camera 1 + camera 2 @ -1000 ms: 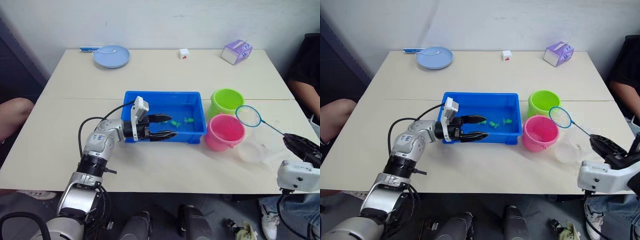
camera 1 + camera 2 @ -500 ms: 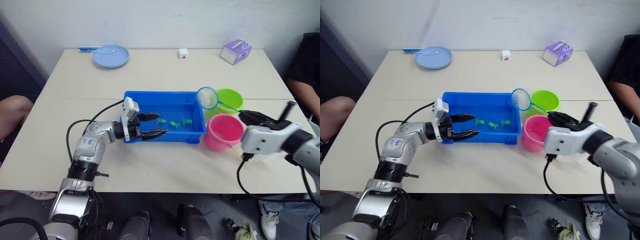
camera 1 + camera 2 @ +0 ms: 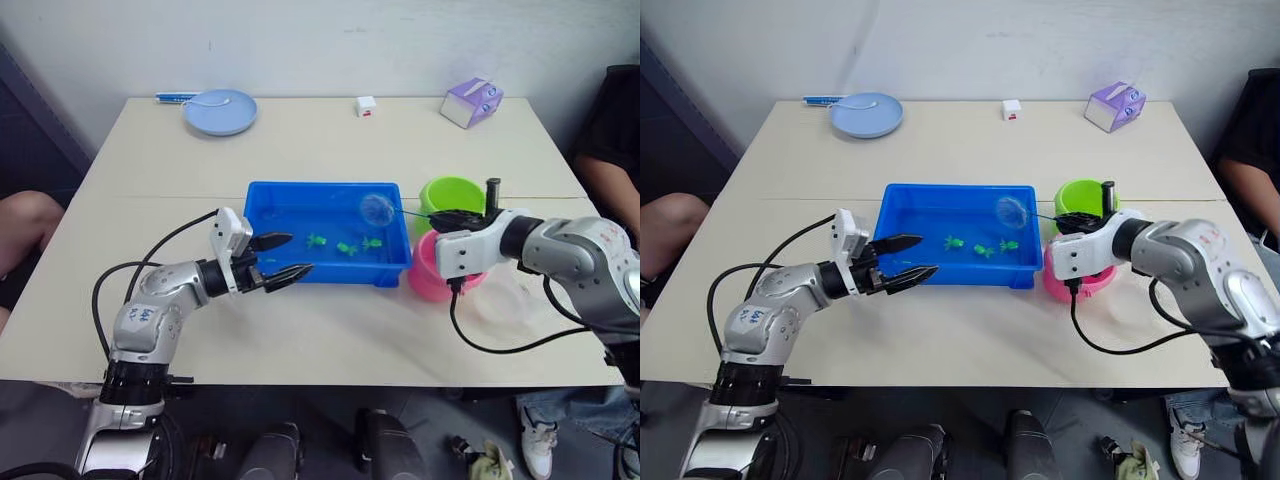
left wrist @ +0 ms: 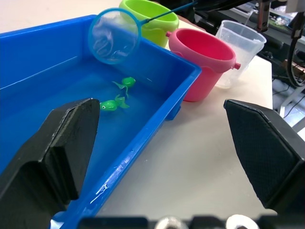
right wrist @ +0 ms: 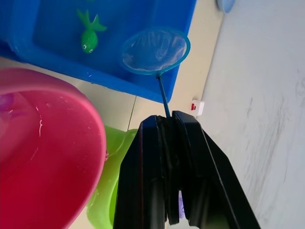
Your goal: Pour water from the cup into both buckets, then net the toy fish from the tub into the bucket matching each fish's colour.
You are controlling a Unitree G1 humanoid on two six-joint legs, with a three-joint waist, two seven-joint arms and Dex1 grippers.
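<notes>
Three green fish in the water-filled blue tub.

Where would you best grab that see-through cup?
Probably by the side handle of the cup, coming from the open table side away from the pink bucket, which stands close beside it. It stands upright and its clear wall is wide for two fingers.
</notes>
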